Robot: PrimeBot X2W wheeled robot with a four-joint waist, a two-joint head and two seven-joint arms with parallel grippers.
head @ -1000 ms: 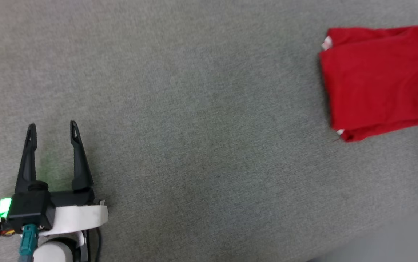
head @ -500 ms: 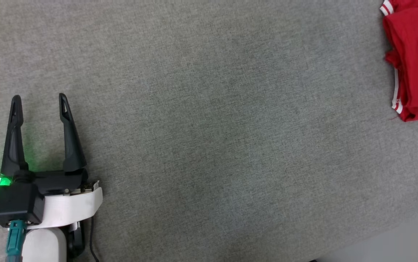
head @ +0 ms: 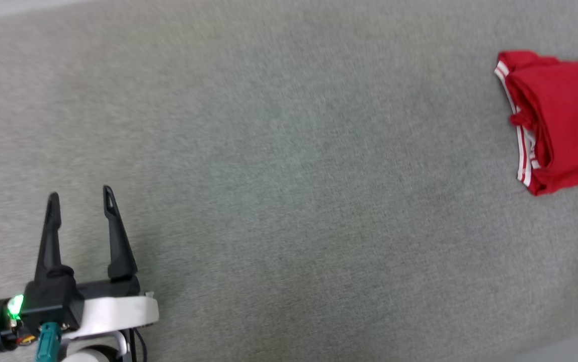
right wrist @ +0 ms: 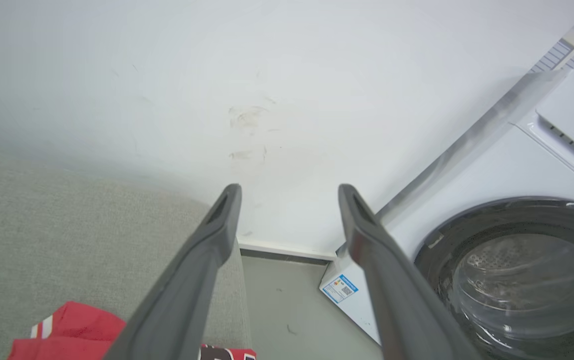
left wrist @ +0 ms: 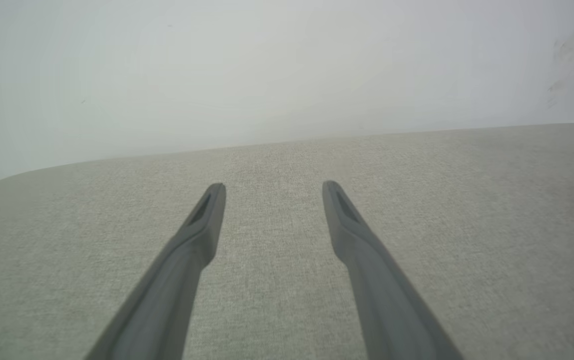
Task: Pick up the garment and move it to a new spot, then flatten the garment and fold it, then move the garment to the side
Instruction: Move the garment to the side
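The garment (head: pixel 565 120) is being shown as a folded red bundle, striped trim outward, lying at the far right of the grey surface (head: pixel 289 176). Folding and the move to the side are being judged as not yet all done. The left gripper (head: pixel 81 193) is being held open and empty over bare surface at the lower left, well apart from the garment. The right gripper (right wrist: pixel 290 189) is being held with jaws spread, nothing between them, the garment lying low beneath its fingers and a washer (right wrist: pixel 506 260) beyond. Some work on the garment is still being left to do.
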